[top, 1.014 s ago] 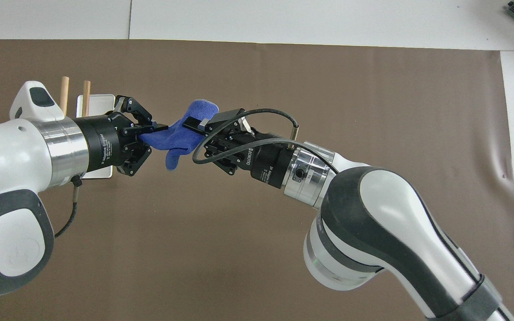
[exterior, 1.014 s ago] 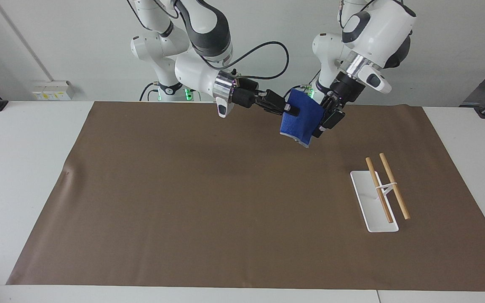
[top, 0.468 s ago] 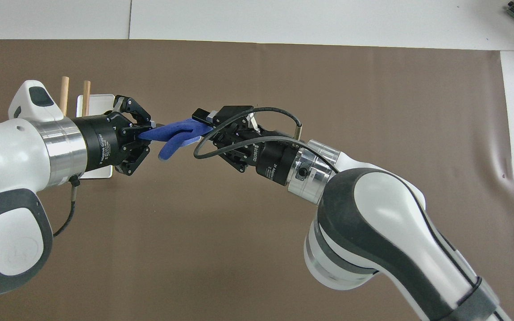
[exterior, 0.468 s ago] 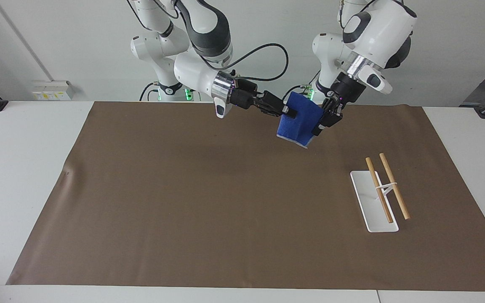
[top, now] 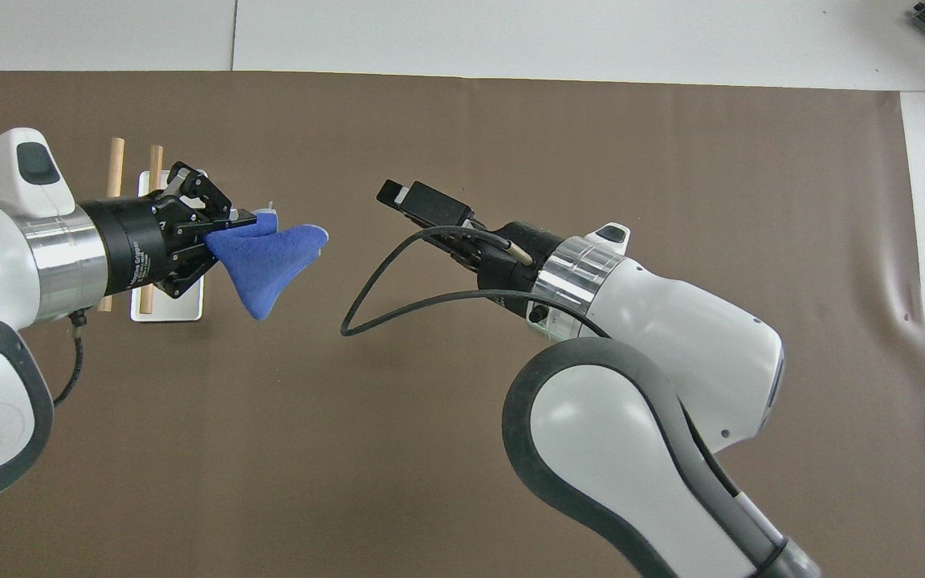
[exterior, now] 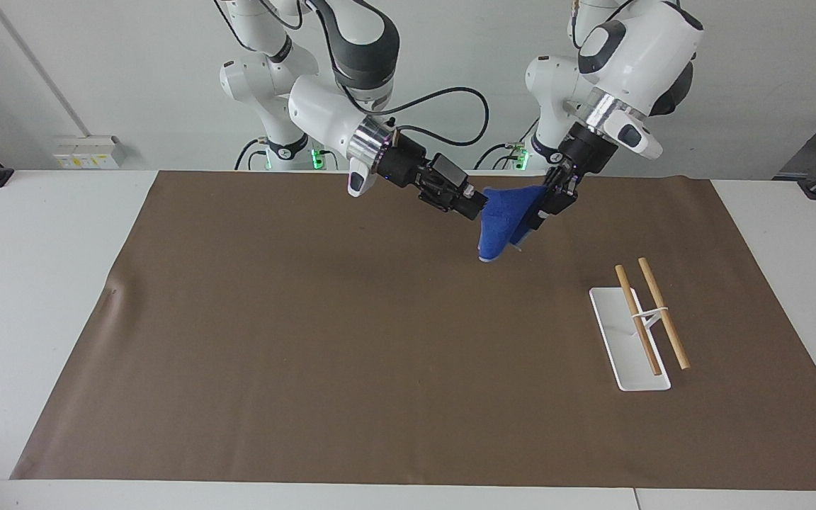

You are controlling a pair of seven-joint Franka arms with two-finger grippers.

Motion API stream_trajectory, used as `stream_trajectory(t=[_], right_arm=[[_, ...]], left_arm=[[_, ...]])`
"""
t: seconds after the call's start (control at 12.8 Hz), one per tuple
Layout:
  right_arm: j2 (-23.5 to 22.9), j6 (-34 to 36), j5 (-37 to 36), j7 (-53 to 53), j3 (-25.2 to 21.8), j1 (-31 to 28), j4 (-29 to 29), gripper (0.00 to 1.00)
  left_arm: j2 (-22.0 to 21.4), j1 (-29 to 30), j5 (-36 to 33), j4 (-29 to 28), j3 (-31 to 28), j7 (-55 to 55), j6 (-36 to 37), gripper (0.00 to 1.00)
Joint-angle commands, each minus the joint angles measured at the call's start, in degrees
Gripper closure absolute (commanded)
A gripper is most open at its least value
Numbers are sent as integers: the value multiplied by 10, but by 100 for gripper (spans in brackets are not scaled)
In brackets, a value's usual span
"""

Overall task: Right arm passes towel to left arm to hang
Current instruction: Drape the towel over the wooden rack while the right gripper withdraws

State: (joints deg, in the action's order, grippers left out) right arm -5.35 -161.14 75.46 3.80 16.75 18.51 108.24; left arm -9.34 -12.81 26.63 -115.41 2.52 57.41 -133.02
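The blue towel (exterior: 500, 216) hangs in the air from my left gripper (exterior: 541, 205), which is shut on its upper corner, over the brown mat toward the left arm's end. In the overhead view the towel (top: 266, 257) droops from the left gripper (top: 247, 221) to a point. My right gripper (exterior: 475, 200) is open and empty, just beside the towel. In the overhead view there is a clear gap between the right gripper (top: 392, 193) and the cloth.
A white rack base with two wooden rods (exterior: 638, 333) stands on the brown mat (exterior: 309, 319) toward the left arm's end, farther from the robots than the towel. In the overhead view the rack (top: 156, 164) shows partly under the left wrist.
The right gripper has let go of the towel and drawn back from it. The towel, stretched between both grippers before, now hangs from the left gripper alone, folded down to a point.
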Motion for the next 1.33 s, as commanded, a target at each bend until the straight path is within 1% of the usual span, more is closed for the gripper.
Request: stream_trajectory(t=[0.0,0.08,0.16,0.31,0.62,0.78,0.86,0.94,1.01,1.09,1.17,1.25], right_arm=[[-4,6,-119,27,4,-39,14,0],[-4,20,-177,27,4,-54,17,0],[-8,48,-238,27,4,-77,18,0],[-9,92,-347,26,4,-113,16,0],[-7,151,-470,19,0,-166,13,0],[-7,203,-533,18,0,-199,0,0],[-5,228,-559,17,0,-205,-8,0],[-4,252,-587,-3,-1,-205,-16,0],[-2,271,-628,-31,-1,-204,-21,0],[2,309,-688,-63,-3,-201,-34,0],[3,359,-746,-91,-12,-191,-56,0],[3,405,-777,-120,-30,-175,-80,0]], left_arm=[[15,25,-4,-11,3,-135,-48,100],[24,38,-4,-9,4,-210,-61,100],[30,48,-4,-6,3,-277,-64,100],[34,60,-4,-4,3,-339,-69,100],[43,77,-5,-13,1,-333,-71,100],[57,97,-6,-21,1,-325,-74,100],[64,104,-6,-20,-1,-321,-74,100],[78,122,-7,-20,0,-317,-76,100],[90,125,-7,-19,0,-288,-88,100],[98,125,-7,-17,0,-251,-115,100],[102,127,-7,-17,0,-229,-125,100],[111,130,-6,-16,-1,-216,-128,100]])
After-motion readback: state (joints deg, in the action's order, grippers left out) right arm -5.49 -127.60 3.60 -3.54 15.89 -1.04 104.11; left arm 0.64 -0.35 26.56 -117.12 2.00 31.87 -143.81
